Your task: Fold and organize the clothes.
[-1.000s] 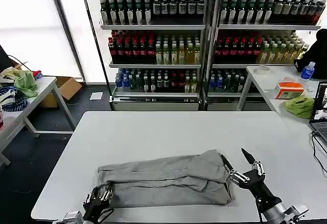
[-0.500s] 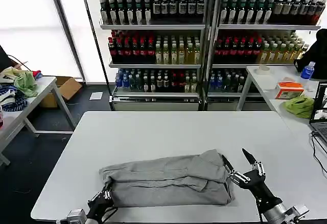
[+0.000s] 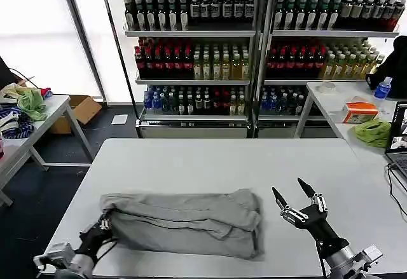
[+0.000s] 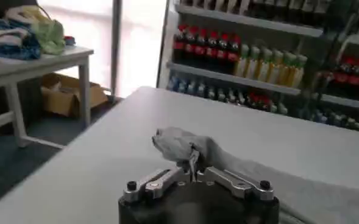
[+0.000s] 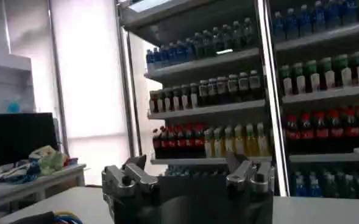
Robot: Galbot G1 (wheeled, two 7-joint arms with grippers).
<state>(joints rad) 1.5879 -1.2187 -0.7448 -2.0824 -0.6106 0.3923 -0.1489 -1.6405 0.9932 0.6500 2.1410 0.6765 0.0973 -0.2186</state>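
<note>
At about eight o'clock on the white counter (image 3: 191, 158) in the head view: left hand (image 3: 102, 224), clenched on the left edge of the grey shirt (image 3: 184, 222). Wrist and arm cut off by the lower frame edge. Up close in the left wrist view: left hand (image 4: 192, 173) with a bunched peak of shirt (image 4: 185, 145) pinched between the fingers, cloth trailing off behind; contact itself partly hidden behind the hand's black body.

At six o'clock on the counter: shirt folded into a long band, lying across, rumpled, right end just short of the right hand. No print or buttons to be made out.

At about four o'clock: right hand (image 3: 295, 197), released, dark fingers spread and raised above the bare counter, apart from the cloth. In the right wrist view: right hand (image 5: 188, 176) aimed level at the drink shelves (image 5: 228, 91), no shirt in sight, fingertips in view.
</note>
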